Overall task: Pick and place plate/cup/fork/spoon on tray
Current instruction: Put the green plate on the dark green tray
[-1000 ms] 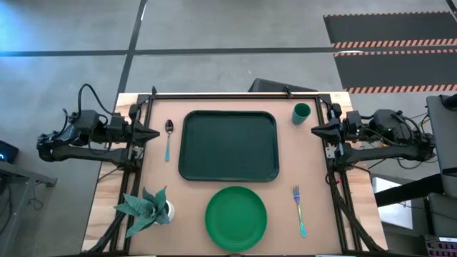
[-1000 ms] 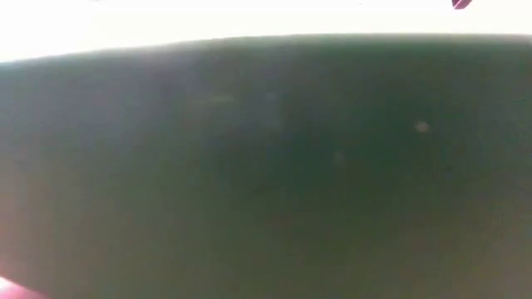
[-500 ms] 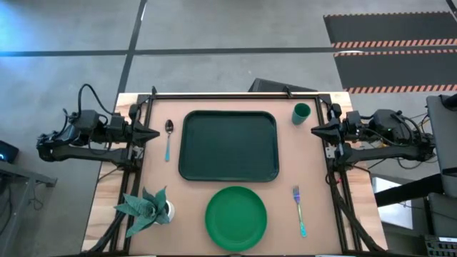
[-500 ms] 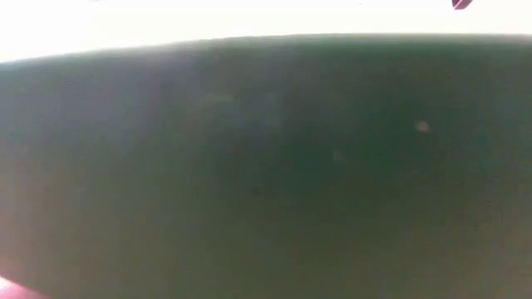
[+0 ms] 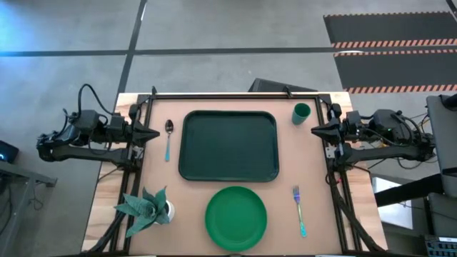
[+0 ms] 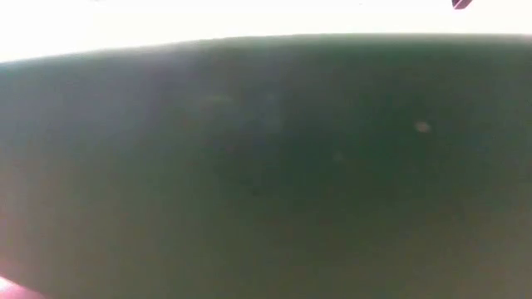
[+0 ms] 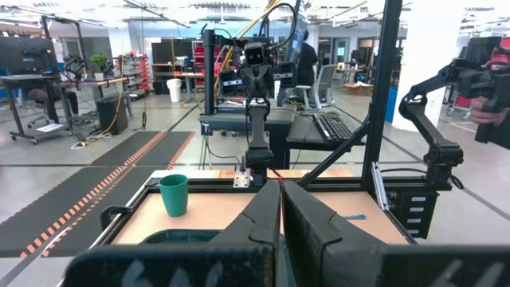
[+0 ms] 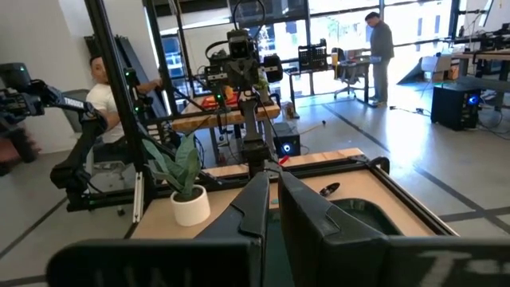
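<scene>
A workshop floor surrounds a wooden table [image 5: 314, 178] seen from above. The empty tray [image 5: 228, 145] lies between both grippers. The left gripper [image 5: 153, 133] rests at one edge with fingers clenched on nothing, the spoon [image 5: 168, 138] just beside its tips. The right gripper [image 5: 315, 130] waits opposite, fingers pressed together and empty, the cup [image 5: 301, 113] near them. The plate [image 5: 235, 217] and fork [image 5: 299, 210] lie well away from both. Nothing is picked yet; starting well likely means opening fingers above one item's middle. Count: one tray, plate, cup, fork, spoon, plant [image 5: 146, 208].
</scene>
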Tool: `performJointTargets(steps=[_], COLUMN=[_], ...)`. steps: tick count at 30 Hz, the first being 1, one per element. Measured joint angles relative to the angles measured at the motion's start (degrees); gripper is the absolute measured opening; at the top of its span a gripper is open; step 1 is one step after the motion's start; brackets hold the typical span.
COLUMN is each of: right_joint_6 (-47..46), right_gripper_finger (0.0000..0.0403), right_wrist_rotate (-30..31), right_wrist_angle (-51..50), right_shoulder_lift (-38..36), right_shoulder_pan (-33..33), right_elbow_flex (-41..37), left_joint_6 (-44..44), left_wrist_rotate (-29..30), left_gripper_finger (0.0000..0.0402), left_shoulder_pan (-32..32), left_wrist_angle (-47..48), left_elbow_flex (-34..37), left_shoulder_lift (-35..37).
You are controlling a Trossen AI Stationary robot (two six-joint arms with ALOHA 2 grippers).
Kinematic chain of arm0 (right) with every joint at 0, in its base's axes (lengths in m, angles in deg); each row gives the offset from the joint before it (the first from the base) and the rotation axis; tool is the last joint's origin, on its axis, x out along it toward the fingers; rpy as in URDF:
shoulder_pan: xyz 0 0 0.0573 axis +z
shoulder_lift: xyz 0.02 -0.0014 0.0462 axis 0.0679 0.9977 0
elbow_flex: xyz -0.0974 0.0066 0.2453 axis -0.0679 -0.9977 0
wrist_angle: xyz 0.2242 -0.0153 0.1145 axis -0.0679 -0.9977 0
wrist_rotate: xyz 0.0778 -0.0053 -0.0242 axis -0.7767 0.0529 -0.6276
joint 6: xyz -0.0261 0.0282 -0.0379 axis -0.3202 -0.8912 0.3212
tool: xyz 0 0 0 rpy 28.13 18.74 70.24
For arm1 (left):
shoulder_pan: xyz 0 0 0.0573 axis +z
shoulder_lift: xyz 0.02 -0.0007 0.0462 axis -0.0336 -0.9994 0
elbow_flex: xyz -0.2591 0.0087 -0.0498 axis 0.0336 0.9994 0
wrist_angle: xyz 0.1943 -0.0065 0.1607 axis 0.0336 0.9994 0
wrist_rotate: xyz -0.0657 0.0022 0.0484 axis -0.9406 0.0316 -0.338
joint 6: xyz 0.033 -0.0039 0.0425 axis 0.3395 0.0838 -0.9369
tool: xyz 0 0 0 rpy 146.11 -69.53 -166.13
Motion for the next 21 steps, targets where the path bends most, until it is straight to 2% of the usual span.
performJointTargets(steps=[7,13,17,21], right_joint_6=[0.0,0.0,0.0,-0.2], right_gripper_finger=[0.0022,0.0022,0.0022,0.0022], right_wrist_rotate=[0.0,0.1,0.1,0.1], right_wrist_angle=[0.5,1.9,1.9,1.9], right_shoulder_lift=[0.0,0.0,0.0,0.0], right_shoulder_pan=[0.0,0.0,0.0,0.0], right_elbow_flex=[0.0,0.0,0.0,0.0], left_joint_6=[0.3,0.6,-5.4,-9.2], left_wrist_rotate=[0.0,0.2,0.5,3.1], left_gripper_finger=[0.0,0.0,0.0,0.0], left_shoulder_pan=[0.0,0.0,0.0,0.0], left_wrist_angle=[-1.7,-9.2,-18.3,-20.0], left_elbow_flex=[0.0,0.0,0.0,0.0], left_shoulder_lift=[-0.2,-1.9,-3.4,-4.6])
